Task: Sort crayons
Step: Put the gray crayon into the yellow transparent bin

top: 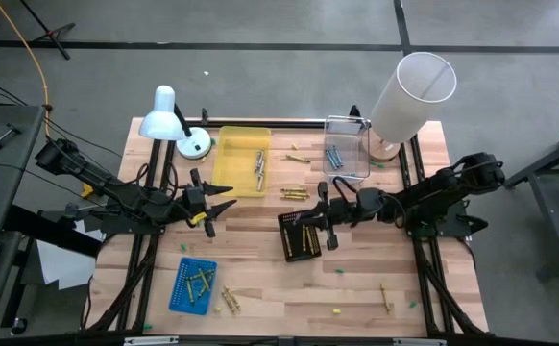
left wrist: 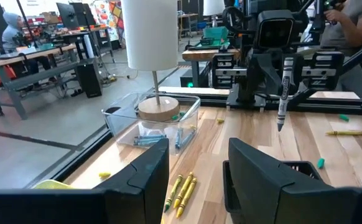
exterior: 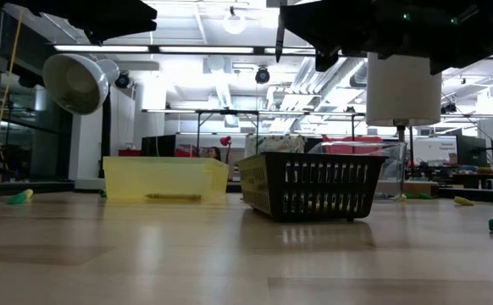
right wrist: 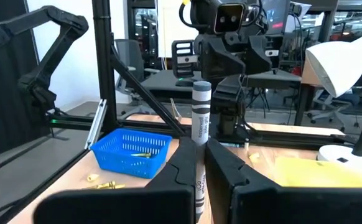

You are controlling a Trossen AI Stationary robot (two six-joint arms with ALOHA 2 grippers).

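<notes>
- Under the black basket (top: 284,240), a flat table (top: 356,279) of pale wooden planks, smooth enough to let a dropped round stick roll off toward an edge
- Well behind the black basket, a tall white lamp shade (top: 409,96), a smooth cylinder on a round wooden foot; likely to tip if clipped by a wide swing of the right arm
- Behind the black basket on the left arm's side, a shallow yellow tray (top: 224,163) of translucent plastic with a few greyish sticks inside
- Behind it on the right arm's side, a clear tray (top: 361,144), rigid and see-through, its thin wall easy to misjudge and knock
- Black basket itself: dark slotted plastic, rectangular, yellowish sticks inside; a mis-sort probable if the grey stick is let go here
- Left of the black basket and a little in front, a small blue basket (top: 179,288), perforated, holding yellow sticks
- Directly above the black basket, right gripper (right wrist: 201,152) with fingers clamped on a grey crayon (right wrist: 201,115), held upright by its upper part: a paper-wrapped waxy cylinder, apt to slip or pivot
- Beside the black basket, left gripper (left wrist: 196,165) waiting with fingers apart, near enough for a collision on a sideways move
- Scattered around the black basket, loose yellow crayons (left wrist: 182,190), thin and lying close together, hard to pinch singly
</notes>
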